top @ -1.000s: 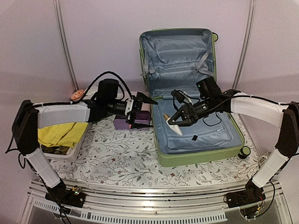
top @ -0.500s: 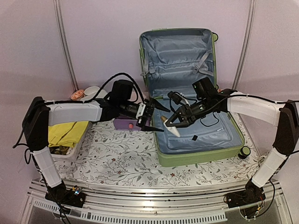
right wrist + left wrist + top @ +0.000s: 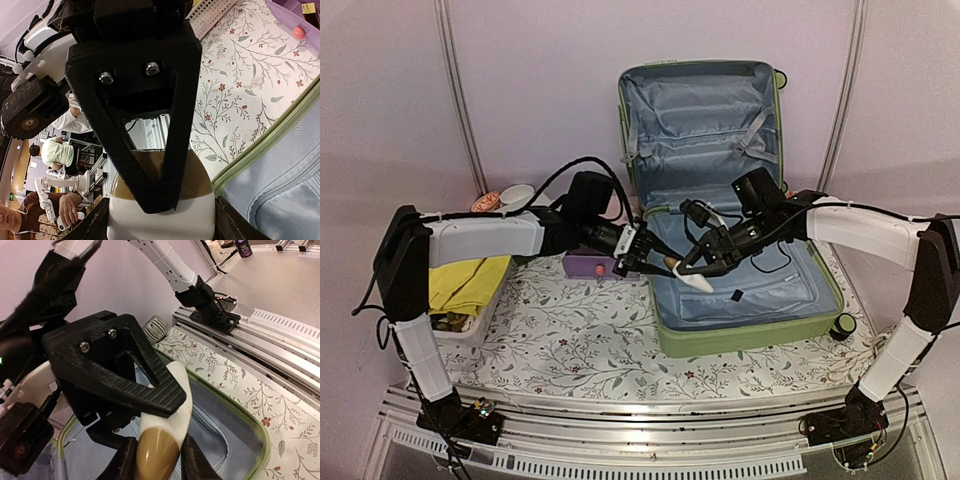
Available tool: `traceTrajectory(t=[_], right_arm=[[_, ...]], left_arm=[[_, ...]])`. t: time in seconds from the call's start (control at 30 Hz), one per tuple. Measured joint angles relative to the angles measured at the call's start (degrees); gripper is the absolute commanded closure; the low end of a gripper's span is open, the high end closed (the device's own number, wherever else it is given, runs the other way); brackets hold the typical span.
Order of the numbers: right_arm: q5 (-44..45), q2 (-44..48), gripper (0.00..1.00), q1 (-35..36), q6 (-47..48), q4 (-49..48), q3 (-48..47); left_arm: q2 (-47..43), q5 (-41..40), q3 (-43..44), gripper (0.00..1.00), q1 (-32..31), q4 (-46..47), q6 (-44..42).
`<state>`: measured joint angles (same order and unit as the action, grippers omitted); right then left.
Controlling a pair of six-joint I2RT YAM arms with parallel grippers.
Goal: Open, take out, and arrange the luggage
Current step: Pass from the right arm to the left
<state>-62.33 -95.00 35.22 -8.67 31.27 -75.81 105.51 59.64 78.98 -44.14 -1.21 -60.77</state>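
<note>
- The luggage (image 3: 700,110) lies open on the right of the floral table (image 3: 580,350), lid upright against the back wall
- Right gripper (image 3: 698,265) clasps a white-and-tan item (image 3: 698,283) over the case's left edge
- Left gripper (image 3: 658,263) is pinched on that item's tan end

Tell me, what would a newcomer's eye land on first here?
The big light-green luggage, lying open at the right of the table with its blue-lined lid propped upright. At its left edge the left gripper and right gripper meet, both pinching one white-and-tan object between them.
</note>
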Motion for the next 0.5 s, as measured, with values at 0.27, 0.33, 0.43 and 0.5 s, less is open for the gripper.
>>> traceTrajectory(t=[0.27, 0.33, 0.43, 0.5], right_arm=[[2.2, 0.0, 0.04, 0.1, 0.8, 0.2, -0.1], [4.8, 0.2, 0.01, 0.2, 0.9, -0.2, -0.1], [10.2, 2.0, 0.01, 0.3, 1.3, -0.4, -0.1], [13.3, 4.3, 0.01, 0.3, 1.6, -0.8, 0.1]], left_arm=[[0.1, -0.4, 0.3, 1.0, -0.1, -1.3, 0.0], [0.2, -0.7, 0.3, 1.0, -0.2, -1.5, 1.0], [0.2, -1.4, 0.4, 1.0, -0.3, -1.8, 3.7], [0.2, -1.7, 0.4, 1.0, -0.3, -2.3, 5.7]])
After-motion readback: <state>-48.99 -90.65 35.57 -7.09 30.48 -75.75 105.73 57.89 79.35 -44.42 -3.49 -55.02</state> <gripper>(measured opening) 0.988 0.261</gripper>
